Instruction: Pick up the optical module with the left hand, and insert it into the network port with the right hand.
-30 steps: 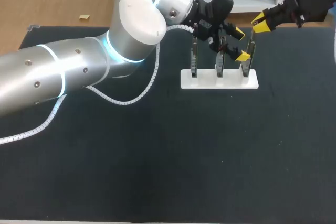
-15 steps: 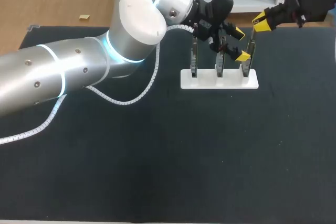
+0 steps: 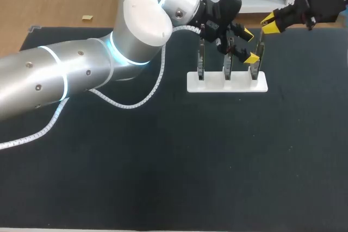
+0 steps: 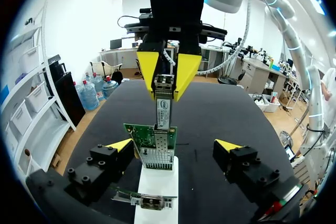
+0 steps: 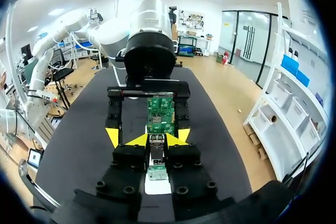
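Observation:
The optical module (image 4: 164, 103), a slim metal stick with a white label, is held upright in my right gripper (image 4: 168, 74), whose fingers are shut on its upper end. Its lower end meets the metal network port (image 4: 157, 153) on a green board (image 4: 137, 136) standing in a white base (image 4: 157, 182). How deep it sits I cannot tell. My left gripper (image 4: 174, 145) is open, one yellow tip on each side of that board, touching nothing. From above, the right gripper (image 3: 270, 24) hangs over the rack's rightmost board (image 3: 260, 52), with the left gripper (image 3: 249, 46) straddling it.
The white base (image 3: 228, 82) carries two more upright boards (image 3: 200, 61) to the left, under my left wrist. My left arm (image 3: 81, 74) and its white cable lie across the black mat's left half. The mat's near half is open.
My right gripper has kept still over the rightmost board. The left arm and the rack have kept still.

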Controlling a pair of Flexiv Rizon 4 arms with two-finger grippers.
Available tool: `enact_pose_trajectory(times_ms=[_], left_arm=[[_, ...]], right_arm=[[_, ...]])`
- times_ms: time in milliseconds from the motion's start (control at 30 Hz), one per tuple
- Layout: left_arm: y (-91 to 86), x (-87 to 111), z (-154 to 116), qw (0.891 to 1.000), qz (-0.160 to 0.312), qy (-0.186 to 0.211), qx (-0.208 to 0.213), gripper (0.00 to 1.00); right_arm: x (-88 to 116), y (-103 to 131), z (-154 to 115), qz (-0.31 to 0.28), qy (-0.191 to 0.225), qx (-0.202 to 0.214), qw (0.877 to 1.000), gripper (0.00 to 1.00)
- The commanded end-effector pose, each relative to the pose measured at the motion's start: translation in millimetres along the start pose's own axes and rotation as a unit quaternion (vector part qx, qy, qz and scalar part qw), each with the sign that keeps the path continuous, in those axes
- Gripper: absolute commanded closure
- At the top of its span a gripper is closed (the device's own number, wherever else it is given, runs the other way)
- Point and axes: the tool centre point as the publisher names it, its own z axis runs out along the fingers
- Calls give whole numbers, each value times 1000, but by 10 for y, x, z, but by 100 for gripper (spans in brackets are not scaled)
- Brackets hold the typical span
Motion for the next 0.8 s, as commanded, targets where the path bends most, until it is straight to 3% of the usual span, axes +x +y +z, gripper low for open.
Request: enact_pose_trajectory(times_ms=[33, 800], left_arm=[[7, -8, 2, 1000, -1, 2, 0, 0], [7, -8, 2, 1000, -1, 2, 0, 0]], right_arm=[[0, 24, 2, 1, 1, 3, 1000, 100], [-2, -7, -14, 2, -1, 14, 1000, 100]])
